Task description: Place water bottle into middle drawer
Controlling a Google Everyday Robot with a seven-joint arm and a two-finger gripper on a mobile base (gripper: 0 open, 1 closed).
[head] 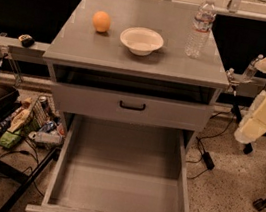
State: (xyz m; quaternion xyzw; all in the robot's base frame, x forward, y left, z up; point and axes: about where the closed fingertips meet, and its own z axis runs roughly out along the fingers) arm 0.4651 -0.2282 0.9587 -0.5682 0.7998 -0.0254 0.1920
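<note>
At far right, jaws, grip unclear, hang apart from the water bottle [200, 28].

Dim warm light; hand [258, 121] far right

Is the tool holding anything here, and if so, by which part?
Nothing, as far as shows: the water bottle stands free on top of the cabinet, and the tool hangs off its right side, apart from the bottle.
</note>
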